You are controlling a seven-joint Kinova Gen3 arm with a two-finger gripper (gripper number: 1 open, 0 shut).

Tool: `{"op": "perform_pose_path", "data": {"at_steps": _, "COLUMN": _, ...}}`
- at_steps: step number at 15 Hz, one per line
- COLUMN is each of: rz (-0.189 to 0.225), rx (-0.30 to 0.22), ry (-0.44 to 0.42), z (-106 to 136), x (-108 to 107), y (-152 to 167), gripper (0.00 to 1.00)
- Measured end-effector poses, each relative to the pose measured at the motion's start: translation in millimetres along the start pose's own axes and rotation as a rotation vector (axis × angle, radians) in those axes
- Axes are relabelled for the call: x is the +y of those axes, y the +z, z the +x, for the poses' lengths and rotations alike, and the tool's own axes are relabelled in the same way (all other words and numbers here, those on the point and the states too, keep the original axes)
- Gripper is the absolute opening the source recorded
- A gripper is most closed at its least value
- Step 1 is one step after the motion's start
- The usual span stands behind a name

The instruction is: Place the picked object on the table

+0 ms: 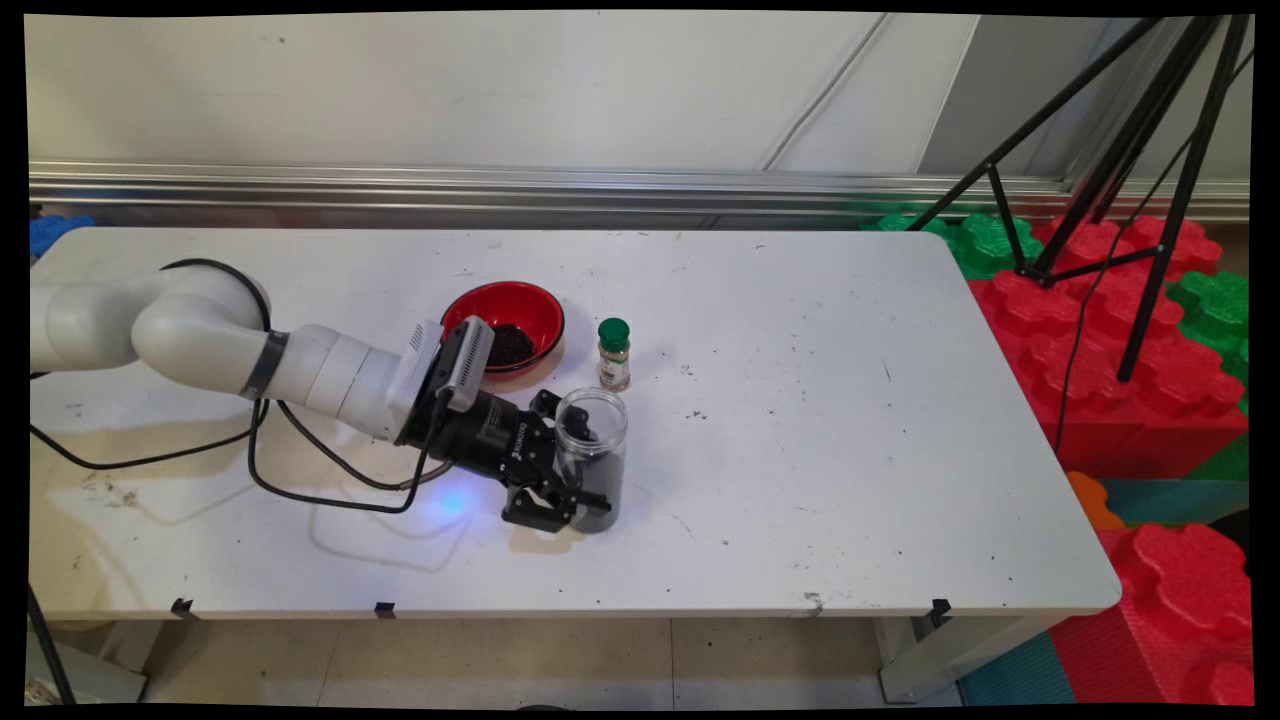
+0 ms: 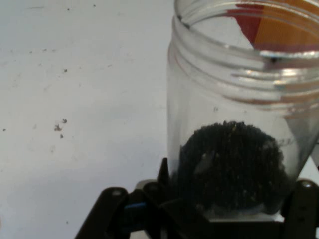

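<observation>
Jar (image 1: 592, 455), clear, lidless, upright on the white table (image 1: 800, 450) just in front of the green-capped spice bottle (image 1: 614, 353), is gripped low on its body by the black gripper (image 1: 572, 462), fingers pinched on either side. Dark granules are seen in its bottom; it is judged light, rigid, smooth and slippery, best held mid-body. Left of the bottle a red bowl (image 1: 510, 320) of dark grains is noted; tabletop scuffed, speckled.
</observation>
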Motion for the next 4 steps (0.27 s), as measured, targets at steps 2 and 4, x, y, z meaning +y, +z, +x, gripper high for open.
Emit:
{"op": "perform_pose_path", "data": {"at_steps": 2, "rz": 0.000, "rx": 0.001, "ry": -0.004, "z": -3.0, "x": 1.3, "y": 2.3, "gripper": 1.00}}
{"op": "perform_pose_path", "data": {"at_steps": 4, "rz": 0.000, "rx": 0.003, "ry": -0.005, "z": -5.0, "x": 2.1, "y": 4.0, "gripper": 1.00}}
